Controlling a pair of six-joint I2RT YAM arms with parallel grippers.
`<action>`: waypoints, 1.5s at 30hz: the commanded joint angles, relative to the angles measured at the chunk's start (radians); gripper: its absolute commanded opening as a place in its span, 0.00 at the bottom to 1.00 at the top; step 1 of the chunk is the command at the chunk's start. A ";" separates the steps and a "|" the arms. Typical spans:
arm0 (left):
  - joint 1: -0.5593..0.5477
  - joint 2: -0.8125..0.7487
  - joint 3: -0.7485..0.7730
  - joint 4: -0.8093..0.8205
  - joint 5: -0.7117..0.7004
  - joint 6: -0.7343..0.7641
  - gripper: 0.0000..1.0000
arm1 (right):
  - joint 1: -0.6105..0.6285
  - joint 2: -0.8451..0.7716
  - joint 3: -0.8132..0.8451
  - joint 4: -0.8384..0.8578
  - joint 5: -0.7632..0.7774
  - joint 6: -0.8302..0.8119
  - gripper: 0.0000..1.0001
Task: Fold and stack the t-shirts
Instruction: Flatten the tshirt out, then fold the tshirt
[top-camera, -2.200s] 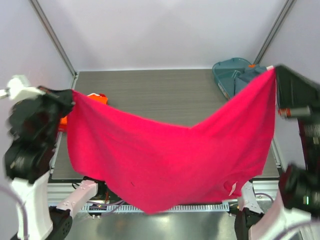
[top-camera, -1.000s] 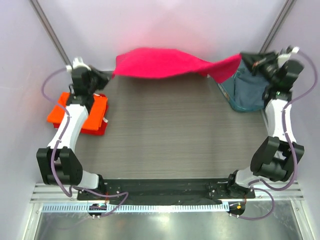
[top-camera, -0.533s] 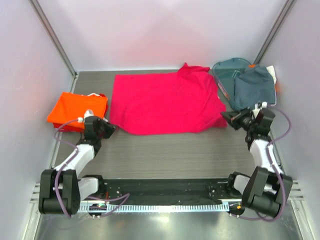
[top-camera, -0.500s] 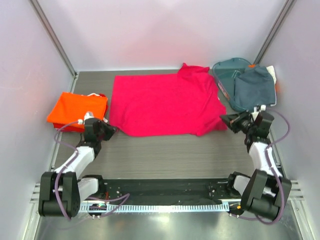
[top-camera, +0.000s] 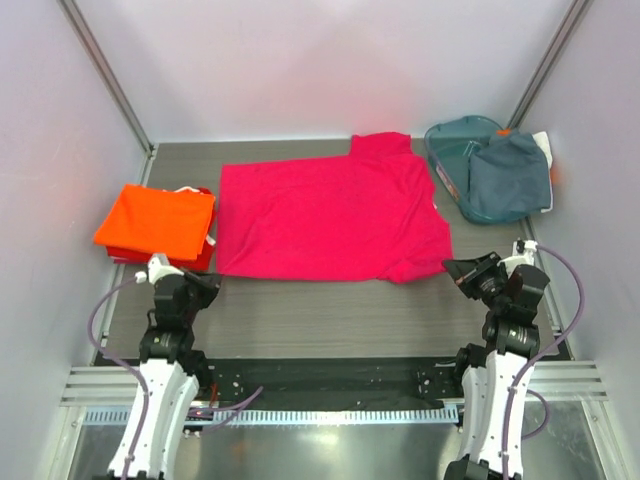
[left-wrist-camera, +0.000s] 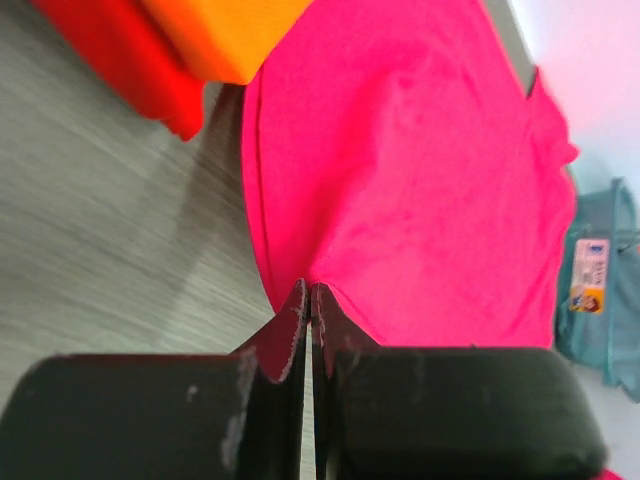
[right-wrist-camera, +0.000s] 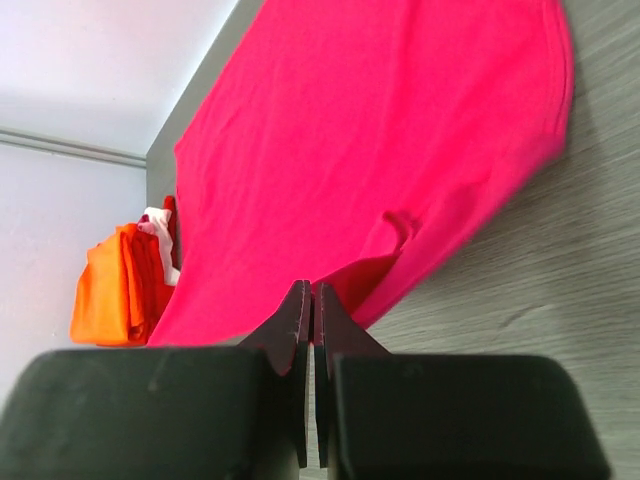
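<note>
Our left hand (left-wrist-camera: 306, 300) and right hand (right-wrist-camera: 306, 300) are pinched shut at the near corners of the magenta t-shirt (top-camera: 330, 215), spread flat ahead of them for folding; whether they grip its hem, we cannot tell.

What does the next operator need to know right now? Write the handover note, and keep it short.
Left tool: shut on the near left corner of the pink tee.
Right tool: shut on its near right corner.
Pink tee: spread flat in the middle, unfolded.
Orange tee: folded, at the left edge.
Grey-blue tee: loose in the basket, far right.
Done: orange folded; pink laid out.
Left: fold pink and stack it, then do the grey-blue.
</note>
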 joint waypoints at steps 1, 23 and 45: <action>0.006 -0.155 0.004 -0.242 -0.090 -0.043 0.00 | 0.006 -0.059 0.101 -0.158 0.046 -0.062 0.01; 0.006 0.171 0.164 -0.143 -0.056 -0.011 0.00 | 0.018 0.324 0.340 0.038 0.057 -0.007 0.01; 0.006 0.600 0.473 -0.121 -0.079 0.176 0.00 | 0.213 0.875 0.792 0.071 0.175 -0.042 0.01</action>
